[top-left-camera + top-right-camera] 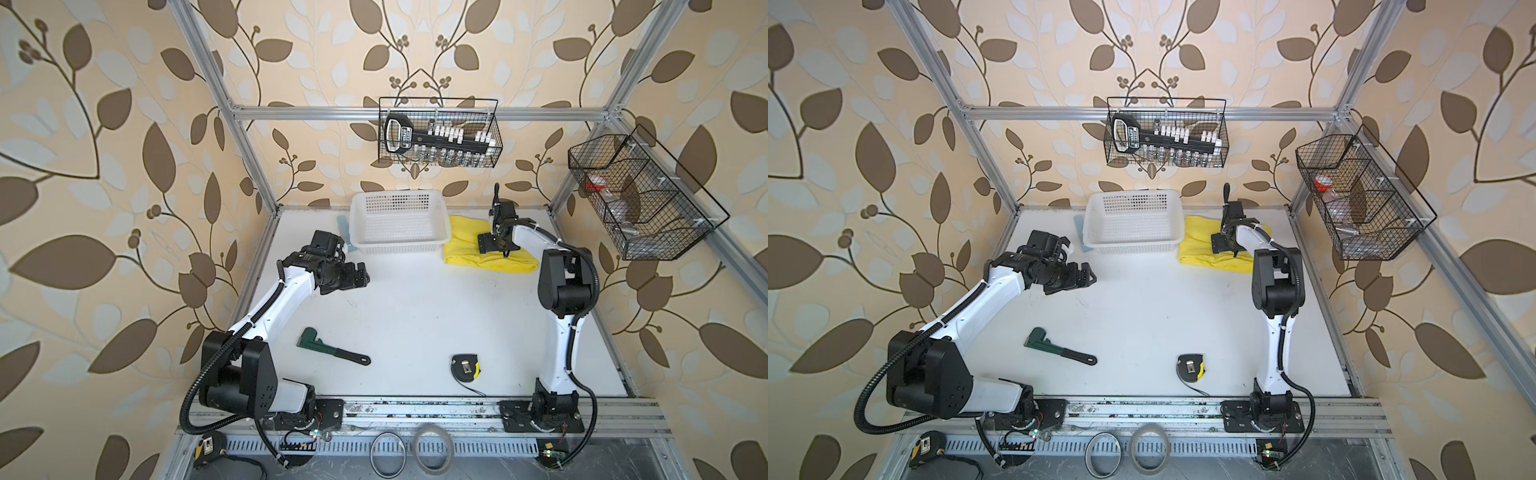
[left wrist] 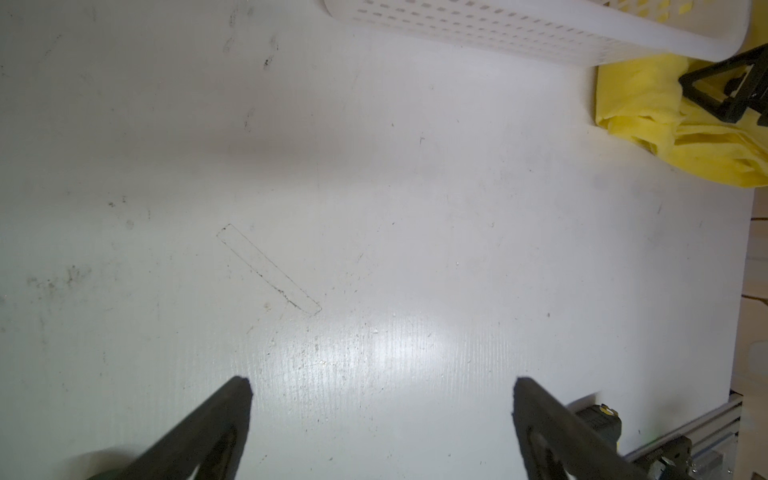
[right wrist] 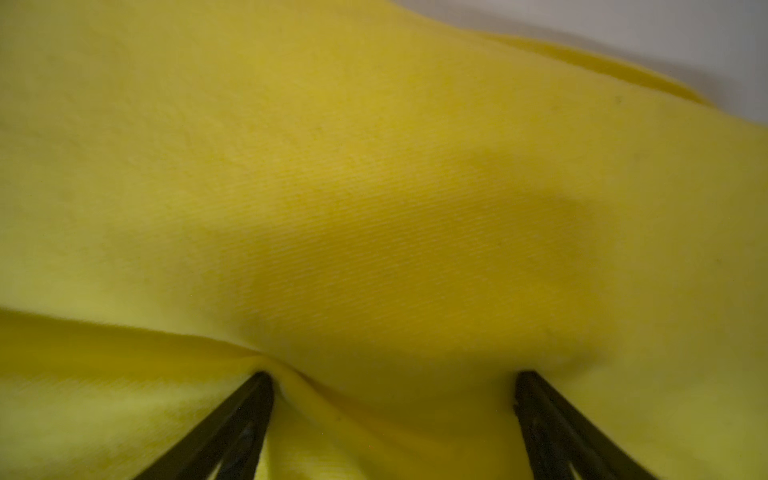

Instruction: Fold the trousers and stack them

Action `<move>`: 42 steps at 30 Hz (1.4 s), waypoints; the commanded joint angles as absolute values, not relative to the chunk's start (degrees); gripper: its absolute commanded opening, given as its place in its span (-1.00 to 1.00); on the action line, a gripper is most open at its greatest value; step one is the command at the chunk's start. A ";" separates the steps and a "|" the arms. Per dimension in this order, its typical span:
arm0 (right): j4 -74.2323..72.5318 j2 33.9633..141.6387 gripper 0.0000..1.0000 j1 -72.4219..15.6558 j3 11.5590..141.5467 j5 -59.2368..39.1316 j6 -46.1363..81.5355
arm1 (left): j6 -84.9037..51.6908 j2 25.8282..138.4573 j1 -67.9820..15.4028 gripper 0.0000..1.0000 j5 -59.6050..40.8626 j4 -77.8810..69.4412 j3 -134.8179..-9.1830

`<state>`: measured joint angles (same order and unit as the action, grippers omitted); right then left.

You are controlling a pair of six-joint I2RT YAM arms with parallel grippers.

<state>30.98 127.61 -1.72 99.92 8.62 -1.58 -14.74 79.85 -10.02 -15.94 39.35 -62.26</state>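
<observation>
You are looking at the right end effector (image 3: 392, 374) with its jaws standing wide apart. Both fingertips (image 3: 259, 380) are pressing down into the trousers (image 3: 374, 166), and a ridge of yellow cloth is bunching beside one tip, but nothing is being clamped. In a top view the trousers (image 1: 461, 230) are lying as a folded bundle on the far right of the bench (image 1: 415, 299), right against the white perforated basket (image 1: 399, 245), which is flanking them on the left. The left end effector (image 1: 359, 276) is hovering over bare bench left of centre. Its jaws are equally wide apart, as the left wrist view (image 2: 380, 382) is showing you, and it is holding nothing. A green pipe wrench (image 1: 332, 347) and a tape measure (image 1: 465, 365) are lying toward the near edge, well apart from the cloth.
</observation>
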 commanded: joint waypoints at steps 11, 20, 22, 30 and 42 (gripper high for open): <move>32.48 129.72 0.84 -0.12 107.29 0.32 -11.54 | -12.90 85.49 -9.32 0.98 -14.59 40.52 -66.34; 22.04 112.81 0.82 4.62 88.07 -6.76 -2.98 | -13.71 87.13 -9.32 0.98 -15.83 39.73 -66.79; 19.87 112.32 0.82 6.22 84.47 -7.44 -2.07 | -13.53 86.93 -9.32 0.98 -15.85 39.81 -66.81; 17.44 117.37 0.79 12.21 83.04 -8.75 -0.21 | -12.74 86.42 -9.32 0.98 -15.75 40.35 -66.36; 24.26 126.35 0.76 13.28 91.66 -12.18 2.13 | -12.65 86.18 -9.27 0.98 -15.48 40.60 -66.10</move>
